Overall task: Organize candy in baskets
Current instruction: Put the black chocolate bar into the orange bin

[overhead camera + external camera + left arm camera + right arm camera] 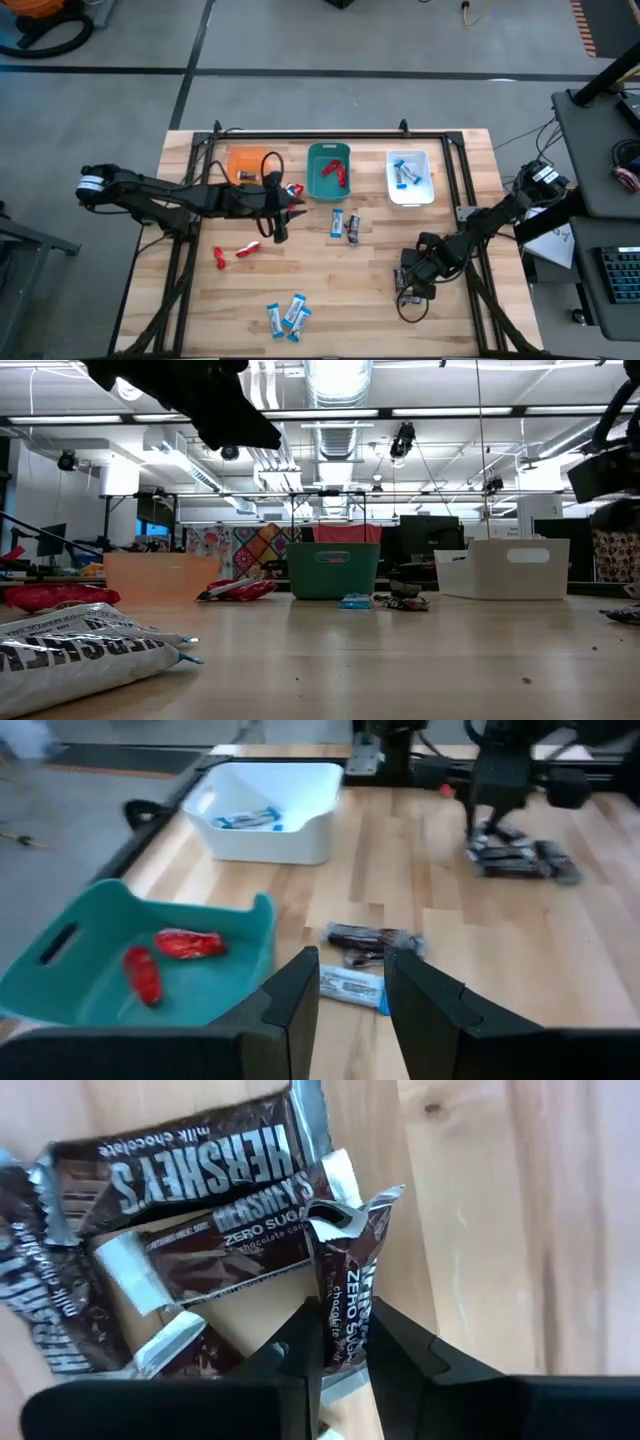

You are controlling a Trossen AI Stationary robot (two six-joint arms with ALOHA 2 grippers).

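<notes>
Several dark silver-grey candy bars [200, 1210] lie in a heap on the table's near right. My right gripper [345, 1350] points down over them, shut on one bar [350, 1270]; it also shows in the high view [412, 282]. My left gripper [350, 990] hovers open by the teal basket [328, 172], nothing between its fingers. The orange basket [245, 165], the teal one holding red candy [180, 945] and the whitish one [410, 178] holding blue-and-white candy stand in a row at the far side. My right gripper pinches a dark bar between its two fingers at the bar's near end [345, 1325]. The fingers come from above, pointing down. The bar's far crinkled end [350, 1210] lies against the other bars of the heap; whether it is off the table I cannot tell.
A blue-and-white bar and a dark bar [345, 225] lie mid-table. Red bars [232, 253] lie at the left, one more [293, 188] between the orange and teal baskets. Blue-and-white bars [288, 317] lie near the front edge. A black frame [330, 135] borders the table.
</notes>
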